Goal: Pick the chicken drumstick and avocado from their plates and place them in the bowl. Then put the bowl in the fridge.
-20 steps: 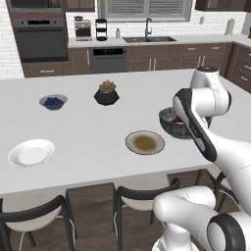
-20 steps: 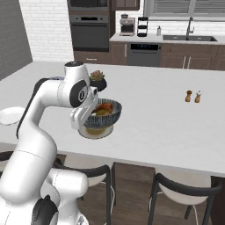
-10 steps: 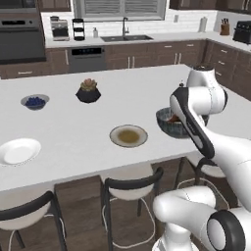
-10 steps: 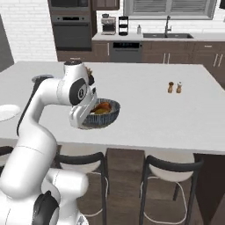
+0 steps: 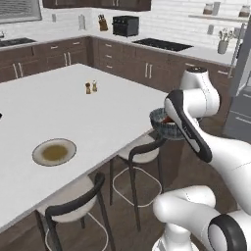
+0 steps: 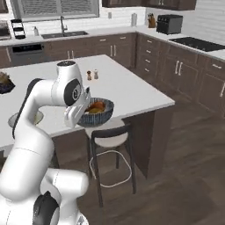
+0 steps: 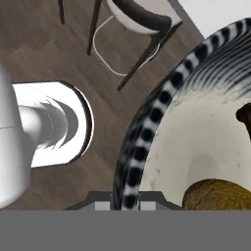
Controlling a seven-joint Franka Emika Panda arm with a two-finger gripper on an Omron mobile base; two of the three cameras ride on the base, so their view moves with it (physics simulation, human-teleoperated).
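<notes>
Kitchen view swung; bowl (image 6: 96, 113) still gripped.

Dark wood floor (image 6: 184, 154) running under white island counter (image 5: 44, 112); dark cabinets (image 6: 184, 72) lining wall at 12 o'clock; stool (image 6: 107, 138) standing beside island.

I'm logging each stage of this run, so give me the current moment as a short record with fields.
stage: carrying the bowl, lifted off the island
gripper: shut on the bowl's rim
bowl contents: chicken drumstick, avocado
bowl position: past the counter edge, above a stool
left on counter: beige-rimmed plate, bare
fridge: at the right edge of the left base view
</notes>
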